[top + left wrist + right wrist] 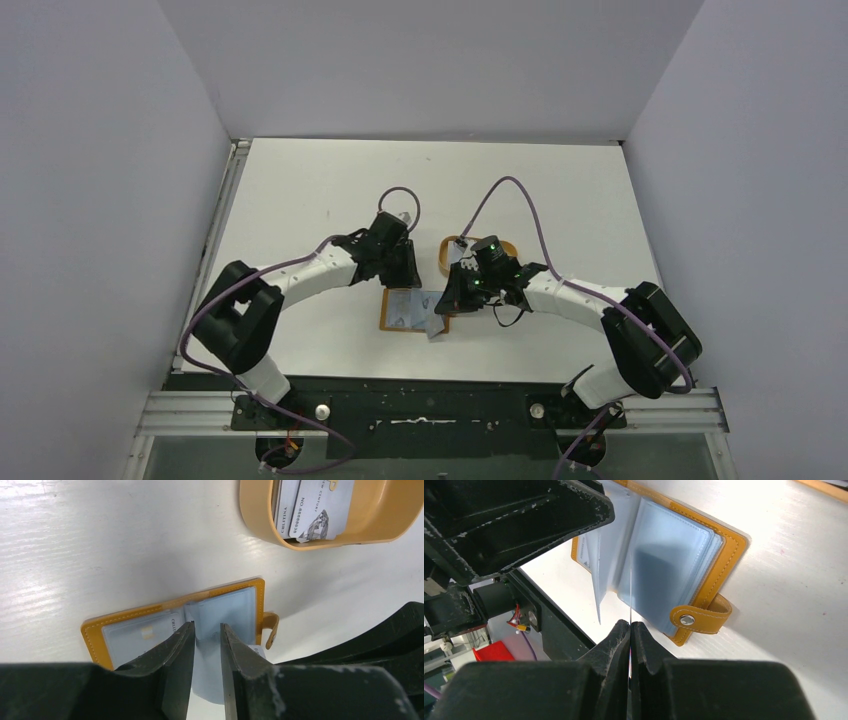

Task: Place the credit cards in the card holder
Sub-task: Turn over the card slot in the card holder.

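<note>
The card holder (400, 312) lies open on the white table, tan-orange with light blue plastic sleeves (130, 635). My left gripper (207, 626) hangs over its middle with the jaws a narrow gap apart. A blue sleeve shows through that gap, and I cannot tell whether the fingers touch it. My right gripper (630, 622) is shut on a thin credit card (631, 580), seen edge-on. The card points into the fanned sleeves of the card holder (674, 545). In the top view the right gripper (445, 305) is at the holder's right edge and the left gripper (408, 283) at its far edge.
An orange oval tray (255, 520) stands just beyond the holder and holds silvery credit cards (310, 510). My right arm partly hides the tray (446, 255) from above. The holder's snap strap (694, 617) sticks out sideways. The table's near edge and black rail (549, 625) are close by.
</note>
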Robot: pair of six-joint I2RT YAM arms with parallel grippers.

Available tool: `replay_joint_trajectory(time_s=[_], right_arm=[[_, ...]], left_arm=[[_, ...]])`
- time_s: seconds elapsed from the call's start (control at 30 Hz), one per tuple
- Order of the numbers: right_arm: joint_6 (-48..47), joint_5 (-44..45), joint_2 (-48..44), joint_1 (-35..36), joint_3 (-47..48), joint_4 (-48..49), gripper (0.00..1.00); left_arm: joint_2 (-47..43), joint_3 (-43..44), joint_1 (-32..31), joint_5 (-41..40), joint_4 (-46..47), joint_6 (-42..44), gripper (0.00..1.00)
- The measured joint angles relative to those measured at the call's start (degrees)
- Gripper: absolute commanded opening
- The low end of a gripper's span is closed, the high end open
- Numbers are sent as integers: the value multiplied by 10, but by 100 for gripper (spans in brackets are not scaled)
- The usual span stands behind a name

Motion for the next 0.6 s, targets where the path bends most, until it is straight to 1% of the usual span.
replay_joint_trajectory(time_s=[0.27, 0.5, 0.6], right_arm=[[0, 0, 0, 0, 0, 0, 0], [1, 0, 0, 7, 1, 0, 0], [1, 0, 0, 8, 4, 1, 0]], left_arm=[[-7, -9, 1, -5, -6, 0, 22], [-14, -19, 2, -14, -17, 2, 28], [-29, -24, 5, -20, -26, 2, 29]])
